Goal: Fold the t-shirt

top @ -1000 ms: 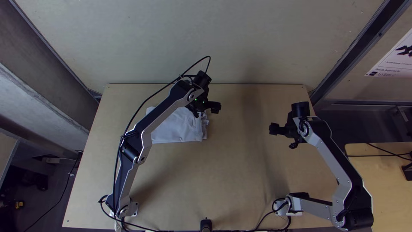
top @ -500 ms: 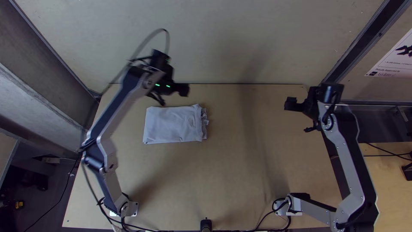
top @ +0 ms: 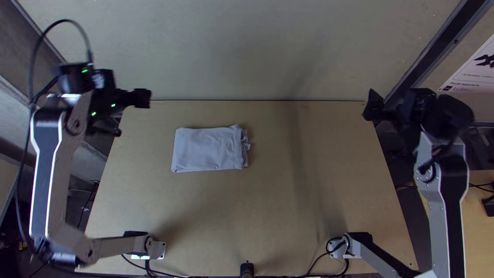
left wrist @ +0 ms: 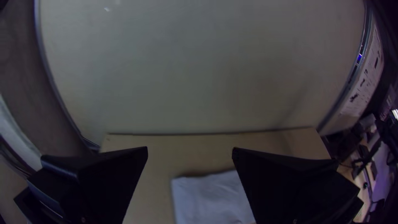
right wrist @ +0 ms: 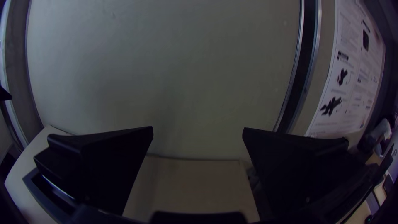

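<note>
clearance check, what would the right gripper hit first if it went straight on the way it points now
Probably the pale wall behind the table: it shows between the fingertips of the open right gripper, though depth is unclear.

The left gripper [top: 130, 115] appears blurred in my top view; in its wrist view, one finger [left wrist: 286, 182] covers part of the t-shirt [left wrist: 207, 201], cropped below, while from above I see a poster [top: 471, 74] cut off at right
</note>
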